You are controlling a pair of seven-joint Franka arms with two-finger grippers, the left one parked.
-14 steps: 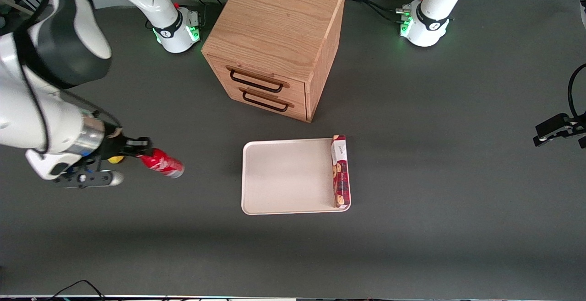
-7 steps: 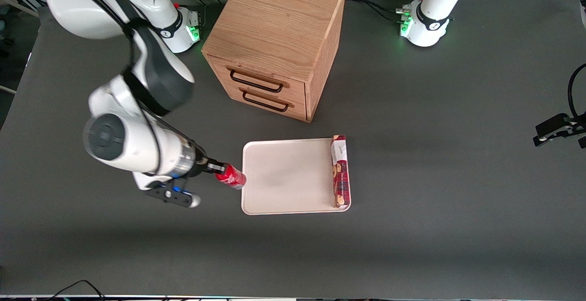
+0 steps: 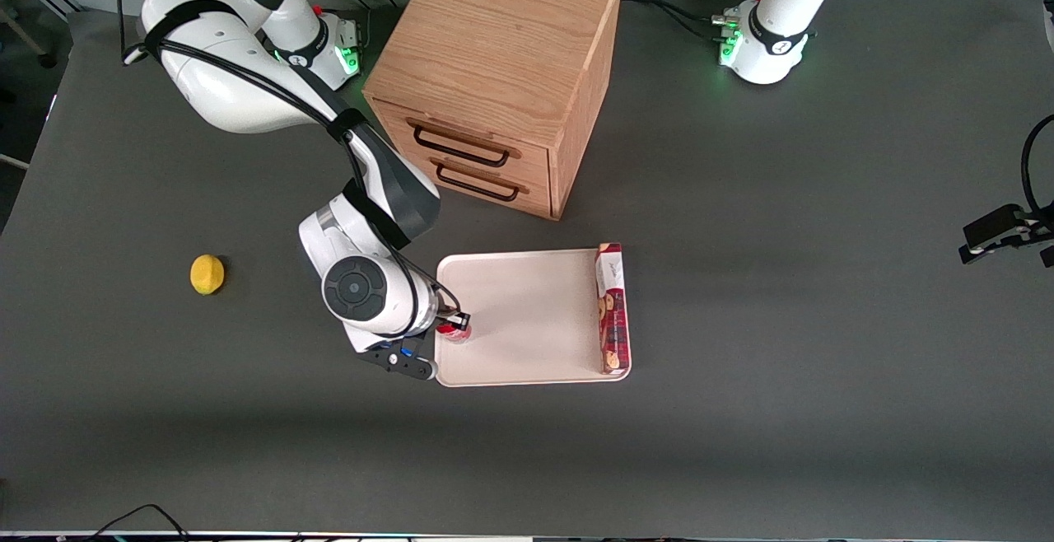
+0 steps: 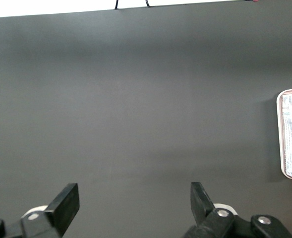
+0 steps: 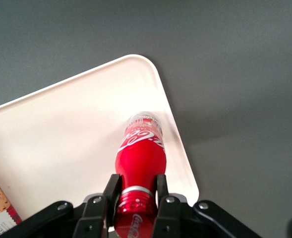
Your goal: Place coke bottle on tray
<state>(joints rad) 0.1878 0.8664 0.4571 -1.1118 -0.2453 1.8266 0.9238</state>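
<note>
Moved over tray [image 3: 527, 278]: tool [image 5: 135, 191] clamping coke bottle [image 5: 140, 158]; biscuit box [image 3: 611, 308] along tray edge, lemon [image 3: 207, 274] well apart.

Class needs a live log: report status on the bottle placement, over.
Gripper shut on coke bottle, over tray near its working-arm edge. Bottle not released. Biscuit box along tray's other edge, clear of drop spot.

The coke bottle [image 5: 140, 154] looks like shiny red plastic. The tool [image 5: 134, 197] holding its neck is dull black. The tray [image 3: 527, 278] is smooth, pale and matt. The cabinet [image 3: 494, 72] is grainy wood. The counter [image 3: 782, 278] is matt grey.
</note>
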